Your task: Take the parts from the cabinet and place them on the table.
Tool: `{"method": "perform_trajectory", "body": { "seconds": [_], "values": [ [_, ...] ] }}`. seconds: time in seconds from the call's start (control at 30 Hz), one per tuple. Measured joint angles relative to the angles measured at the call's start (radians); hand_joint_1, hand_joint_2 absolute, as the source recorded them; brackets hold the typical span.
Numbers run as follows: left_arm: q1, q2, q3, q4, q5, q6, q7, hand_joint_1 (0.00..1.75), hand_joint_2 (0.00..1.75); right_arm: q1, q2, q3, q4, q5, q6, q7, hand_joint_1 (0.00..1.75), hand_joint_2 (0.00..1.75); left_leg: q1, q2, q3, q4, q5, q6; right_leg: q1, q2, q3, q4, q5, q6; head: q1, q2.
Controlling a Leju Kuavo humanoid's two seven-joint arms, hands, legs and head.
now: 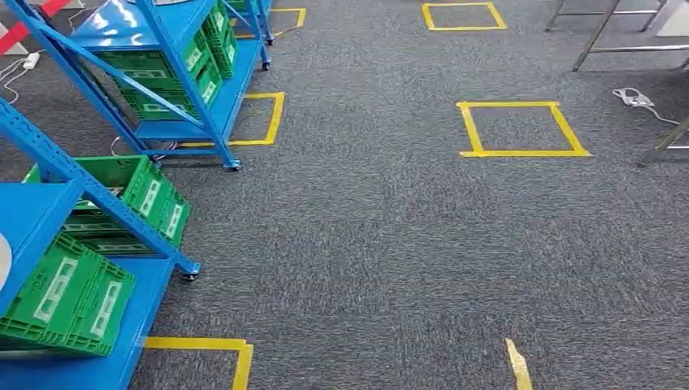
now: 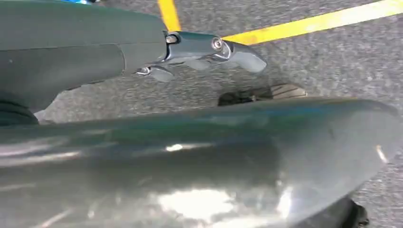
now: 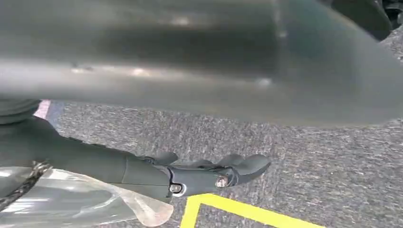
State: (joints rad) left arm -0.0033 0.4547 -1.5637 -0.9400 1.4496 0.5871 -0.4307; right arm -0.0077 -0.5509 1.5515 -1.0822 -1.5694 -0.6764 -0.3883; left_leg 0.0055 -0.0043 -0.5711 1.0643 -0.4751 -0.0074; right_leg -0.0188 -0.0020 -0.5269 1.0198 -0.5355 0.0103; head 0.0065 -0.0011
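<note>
Empty left hand (image 2: 199,54) above yellow tape (image 2: 304,23)

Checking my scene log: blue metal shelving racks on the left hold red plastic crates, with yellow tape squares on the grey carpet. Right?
Not quite: the plastic crates are green, not red, as the head view shows. The blue metal shelving racks and yellow tape squares on the grey carpet are correct.

floor: grey carpet (image 1: 366,244)
markings: yellow tape squares (image 1: 520,128), more at far and near edges
cable: white power strip (image 1: 632,97), far right by metal legs (image 1: 597,36)
</note>
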Motion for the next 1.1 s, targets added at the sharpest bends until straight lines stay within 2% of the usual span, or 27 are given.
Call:
{"method": "perform_trajectory", "body": {
  "seconds": [0.07, 0.13, 0.17, 0.2, 0.23, 0.3, 0.33, 0.37, 0.4, 0.43, 0.5, 0.53, 0.57, 0.63, 0.7, 0.73, 0.77, 0.8, 0.83, 0.87, 0.9, 0.93, 1.0, 1.03, 1.07, 1.1],
  "values": [
    [-0.005, 0.000, 0.000, 0.000, -0.002, 0.001, 0.000, 0.00, 0.00, -0.002, 0.000, 0.000, 0.001, 0.000, 0.000, 0.000, 0.00, 0.00, -0.008, 0.001, 0.015, -0.036, -0.023, 0.004, 0.005, 0.001, -0.003, 0.003, -0.005, 0.014, 0.000, 0.000],
    [-0.002, 0.002, 0.000, 0.000, -0.002, 0.002, 0.000, 0.00, 0.00, -0.002, 0.000, -0.001, 0.000, 0.000, 0.000, 0.000, 0.00, 0.00, -0.015, 0.000, 0.010, -0.033, -0.022, 0.010, -0.003, -0.001, -0.003, -0.003, -0.001, 0.026, 0.001, 0.000],
    [-0.001, 0.003, 0.000, 0.000, -0.002, 0.003, 0.000, 0.00, 0.00, -0.003, 0.000, -0.001, 0.000, 0.000, 0.000, 0.000, 0.00, 0.00, -0.015, -0.001, 0.015, -0.046, -0.017, 0.019, -0.003, -0.001, 0.002, -0.005, -0.003, 0.036, 0.002, 0.000],
    [0.000, 0.004, 0.000, 0.000, -0.002, 0.003, 0.000, 0.00, 0.00, -0.002, 0.000, -0.001, 0.000, 0.000, 0.000, 0.000, 0.00, 0.00, -0.012, 0.002, 0.025, -0.056, -0.012, 0.026, -0.006, -0.001, -0.007, 0.010, -0.018, 0.036, 0.002, 0.000],
    [-0.001, 0.005, 0.000, 0.000, -0.003, 0.003, -0.001, 0.00, 0.00, -0.003, 0.000, -0.001, 0.000, 0.001, 0.000, 0.000, 0.00, 0.00, -0.012, 0.002, 0.027, -0.060, -0.012, 0.034, -0.003, 0.000, -0.030, 0.053, -0.045, 0.034, 0.006, 0.000],
    [-0.003, 0.005, 0.000, 0.000, -0.003, 0.003, -0.001, 0.00, 0.00, -0.003, 0.000, -0.002, 0.001, 0.000, 0.000, 0.000, 0.00, 0.00, -0.017, 0.002, 0.027, -0.060, -0.014, 0.043, -0.002, 0.001, -0.115, 0.218, -0.115, 0.035, 0.009, 0.000],
    [-0.003, 0.005, 0.000, 0.000, -0.003, 0.003, -0.001, 0.00, 0.00, -0.002, 0.000, -0.002, 0.001, 0.000, 0.000, 0.000, 0.00, 0.00, -0.019, 0.002, 0.027, -0.059, -0.016, 0.045, -0.001, 0.001, -0.156, 0.288, -0.135, 0.036, 0.009, 0.000],
    [-0.003, 0.003, 0.000, 0.000, -0.002, 0.003, 0.000, 0.00, 0.00, -0.002, 0.000, -0.002, 0.001, 0.000, 0.002, 0.000, 0.00, 0.00, -0.021, 0.002, 0.029, -0.059, -0.017, 0.047, 0.000, 0.001, -0.175, 0.313, -0.128, 0.035, 0.010, 0.000],
    [-0.003, 0.002, 0.000, 0.000, -0.002, 0.001, 0.000, 0.00, 0.00, -0.001, 0.000, -0.001, 0.001, 0.000, 0.003, 0.000, 0.00, 0.00, -0.022, 0.001, 0.032, -0.059, -0.018, 0.047, 0.001, 0.001, -0.170, 0.292, -0.099, 0.033, 0.009, 0.000],
    [-0.003, 0.002, 0.000, 0.000, -0.002, 0.000, 0.000, 0.00, 0.00, 0.000, 0.000, 0.000, 0.002, 0.000, 0.005, 0.001, 0.00, 0.00, -0.022, 0.000, 0.036, -0.059, -0.021, 0.047, 0.001, 0.001, -0.146, 0.235, -0.055, 0.031, 0.010, 0.000],
    [-0.003, 0.000, 0.000, 0.000, -0.002, -0.001, 0.000, 0.00, 0.00, -0.002, 0.000, 0.000, 0.002, 0.000, 0.006, 0.000, 0.00, 0.00, -0.022, -0.001, 0.046, -0.056, -0.029, 0.042, 0.002, 0.001, -0.060, 0.052, 0.037, 0.022, 0.010, 0.000],
    [-0.003, -0.001, 0.000, 0.001, -0.002, -0.002, 0.000, 0.00, 0.00, -0.003, 0.000, 0.000, 0.002, 0.000, 0.006, 0.001, 0.00, 0.00, -0.028, -0.001, 0.043, -0.050, -0.035, 0.036, 0.007, 0.000, -0.042, 0.016, 0.023, 0.019, 0.009, 0.000],
    [-0.004, -0.001, 0.000, 0.001, -0.001, -0.002, 0.000, 0.00, 0.00, -0.007, 0.000, -0.001, 0.002, 0.000, 0.006, 0.001, 0.00, 0.00, -0.028, -0.001, 0.041, -0.047, -0.038, 0.031, 0.006, 0.001, -0.029, 0.004, 0.019, 0.016, 0.007, 0.000],
    [-0.006, -0.002, 0.000, 0.003, -0.002, -0.003, 0.000, 0.00, 0.00, -0.003, 0.000, -0.001, 0.003, 0.000, 0.007, 0.001, 0.00, 0.00, -0.024, -0.001, 0.041, -0.050, -0.034, 0.024, 0.010, 0.003, -0.031, 0.004, 0.021, 0.011, 0.008, 0.000],
    [-0.007, -0.001, 0.000, 0.005, -0.004, -0.004, 0.000, 0.00, 0.00, -0.002, 0.000, 0.000, 0.003, 0.000, 0.008, 0.002, 0.00, 0.00, -0.024, -0.001, 0.042, -0.042, -0.046, 0.014, 0.001, 0.000, -0.024, -0.007, 0.026, 0.000, 0.008, 0.000],
    [-0.007, -0.001, 0.000, 0.005, -0.005, -0.007, 0.000, 0.00, 0.00, -0.002, 0.000, 0.000, 0.003, 0.000, 0.010, 0.002, 0.00, 0.00, -0.023, 0.000, 0.027, -0.003, -0.075, 0.006, 0.001, 0.000, -0.021, -0.008, 0.025, -0.003, 0.003, 0.000],
    [-0.007, -0.002, 0.000, 0.006, -0.005, -0.007, 0.000, 0.00, 0.00, -0.003, 0.000, 0.000, 0.003, 0.000, 0.011, 0.002, 0.00, 0.00, -0.019, 0.000, -0.002, 0.059, -0.110, 0.000, 0.001, 0.000, -0.021, -0.008, 0.024, -0.005, 0.001, 0.000],
    [-0.007, -0.003, 0.000, 0.008, -0.005, -0.007, 0.000, 0.00, 0.00, -0.004, 0.000, 0.000, 0.003, 0.000, 0.012, 0.002, 0.00, 0.00, -0.014, 0.000, -0.043, 0.145, -0.148, -0.006, 0.001, -0.001, -0.020, -0.008, 0.023, -0.007, 0.002, 0.000],
    [-0.007, -0.004, 0.000, 0.008, -0.006, -0.007, 0.000, 0.00, 0.00, -0.004, 0.000, 0.000, 0.003, 0.000, 0.014, 0.002, 0.00, 0.00, -0.010, 0.000, -0.080, 0.219, -0.174, -0.009, 0.001, -0.002, -0.019, -0.008, 0.021, -0.007, 0.002, 0.000],
    [-0.007, -0.005, 0.000, 0.008, -0.006, -0.007, 0.000, 0.00, 0.00, -0.004, 0.000, 0.000, 0.004, 0.000, 0.015, 0.002, 0.00, 0.00, -0.006, 0.000, -0.104, 0.262, -0.180, -0.012, 0.001, -0.003, -0.018, -0.008, 0.020, -0.008, 0.001, 0.000],
    [-0.006, -0.006, 0.000, 0.009, -0.006, -0.007, 0.000, 0.00, 0.00, -0.003, 0.000, 0.000, 0.005, 0.000, 0.015, 0.002, 0.00, 0.00, -0.001, 0.001, -0.104, 0.254, -0.156, -0.015, 0.001, -0.002, -0.015, -0.008, 0.018, -0.007, 0.002, 0.000],
    [-0.004, -0.006, 0.000, 0.010, -0.006, -0.007, 0.000, 0.00, 0.00, -0.003, 0.000, 0.000, 0.006, 0.000, 0.015, 0.002, 0.00, 0.00, 0.003, 0.001, -0.084, 0.201, -0.112, -0.017, 0.001, -0.002, -0.011, -0.008, 0.016, -0.006, 0.001, 0.000],
    [-0.005, -0.006, 0.000, 0.011, -0.006, -0.007, 0.000, 0.00, 0.00, -0.003, 0.000, 0.000, 0.007, 0.000, 0.016, 0.002, 0.00, 0.00, 0.009, 0.002, -0.006, 0.026, -0.014, -0.018, -0.001, -0.001, 0.000, -0.008, 0.010, 0.001, 0.002, 0.000],
    [-0.005, -0.007, 0.000, 0.011, -0.006, -0.007, 0.000, 0.00, 0.00, -0.003, 0.000, 0.000, 0.008, 0.000, 0.016, 0.002, 0.00, 0.00, 0.009, 0.001, 0.017, -0.018, -0.016, -0.018, -0.001, -0.001, -0.007, -0.009, 0.008, 0.005, 0.002, 0.000],
    [-0.007, -0.008, 0.001, 0.011, -0.006, -0.007, 0.000, 0.00, 0.00, -0.005, 0.000, 0.000, 0.008, 0.000, 0.016, 0.002, 0.00, 0.00, 0.003, 0.000, 0.023, -0.044, -0.023, -0.013, 0.004, 0.000, -0.002, -0.004, 0.003, 0.014, 0.002, 0.000],
    [-0.008, -0.008, 0.001, 0.013, -0.008, -0.007, 0.000, 0.00, 0.00, -0.007, 0.000, 0.000, 0.008, 0.000, 0.016, 0.002, 0.00, 0.00, 0.000, 0.001, 0.016, -0.037, -0.024, -0.006, 0.002, -0.001, -0.006, -0.007, 0.007, 0.022, 0.003, 0.000]
  ]
}}
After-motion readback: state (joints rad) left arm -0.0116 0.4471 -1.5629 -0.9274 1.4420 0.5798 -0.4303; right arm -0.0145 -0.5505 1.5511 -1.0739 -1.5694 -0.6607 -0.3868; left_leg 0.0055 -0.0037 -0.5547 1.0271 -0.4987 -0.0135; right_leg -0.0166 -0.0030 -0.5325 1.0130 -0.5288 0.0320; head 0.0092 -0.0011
